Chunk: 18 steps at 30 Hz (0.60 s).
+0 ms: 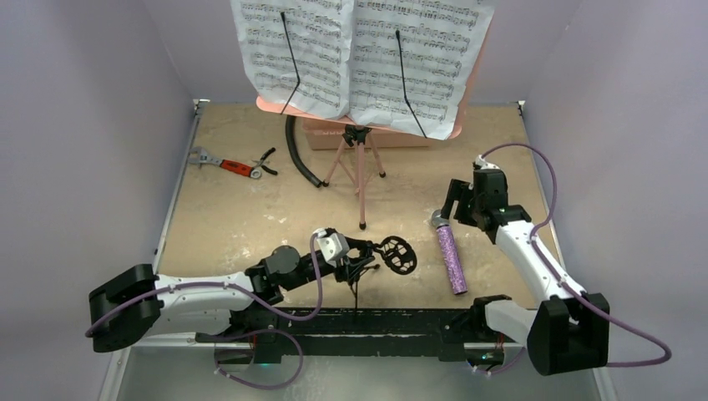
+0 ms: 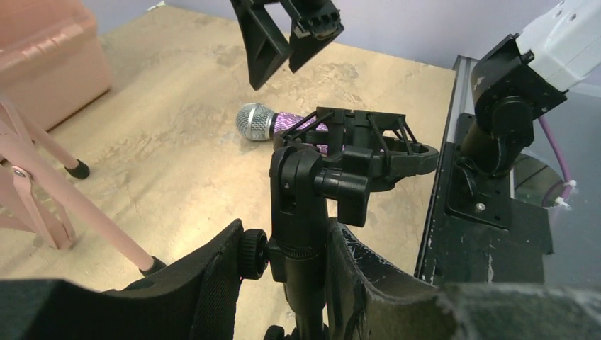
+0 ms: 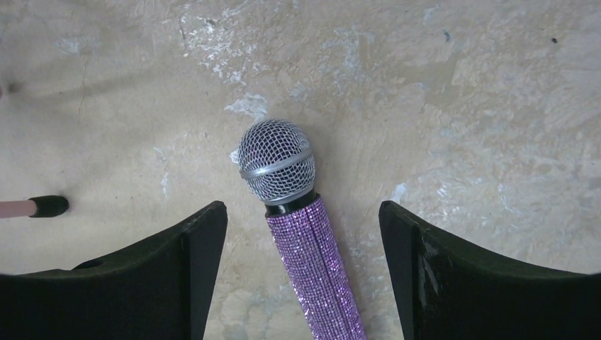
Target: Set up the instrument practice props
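Note:
The small black mic stand (image 1: 392, 255) is gripped high on its post, with my left gripper (image 2: 305, 262) shut on it and its cradle (image 2: 368, 145) tipped toward the right. The purple glittery microphone (image 3: 315, 262) lies flat on the table, grey head (image 3: 276, 159) pointing away. My right gripper (image 3: 301, 209) hangs open over it, one finger on each side of the handle just below the head, not touching. The pink music stand (image 1: 359, 167) stands at the back on its tripod legs, carrying the white sheet-music pages (image 1: 359, 58).
A pink box (image 2: 42, 57) sits behind the music stand's legs. A red-handled wrench (image 1: 221, 161) and pliers (image 1: 265, 163) lie at the back left, beside a curved black hose (image 1: 299, 154). A black rail (image 1: 376, 322) runs along the near edge.

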Each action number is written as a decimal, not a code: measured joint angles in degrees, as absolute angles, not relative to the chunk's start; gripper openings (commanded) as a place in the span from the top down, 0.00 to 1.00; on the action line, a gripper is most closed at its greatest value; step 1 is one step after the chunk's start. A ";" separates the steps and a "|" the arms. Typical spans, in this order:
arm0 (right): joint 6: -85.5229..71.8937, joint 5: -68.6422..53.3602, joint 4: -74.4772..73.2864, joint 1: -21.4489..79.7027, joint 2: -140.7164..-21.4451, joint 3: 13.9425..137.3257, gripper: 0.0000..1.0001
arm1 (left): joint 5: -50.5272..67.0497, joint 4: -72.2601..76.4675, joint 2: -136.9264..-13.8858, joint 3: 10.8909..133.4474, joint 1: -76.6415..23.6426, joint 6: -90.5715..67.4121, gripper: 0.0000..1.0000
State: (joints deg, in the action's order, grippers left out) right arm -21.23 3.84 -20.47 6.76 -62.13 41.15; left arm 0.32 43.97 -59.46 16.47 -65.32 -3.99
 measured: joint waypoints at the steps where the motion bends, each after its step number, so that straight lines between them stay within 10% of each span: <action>1: -20.88 3.25 -19.94 6.76 -63.13 41.15 0.21 | -0.01 46.17 -60.29 15.99 -65.32 -3.97 1.00; 18: -16.91 -4.19 -17.69 8.69 -81.56 43.29 0.46 | -0.67 70.65 -74.11 12.03 -65.32 -3.36 1.00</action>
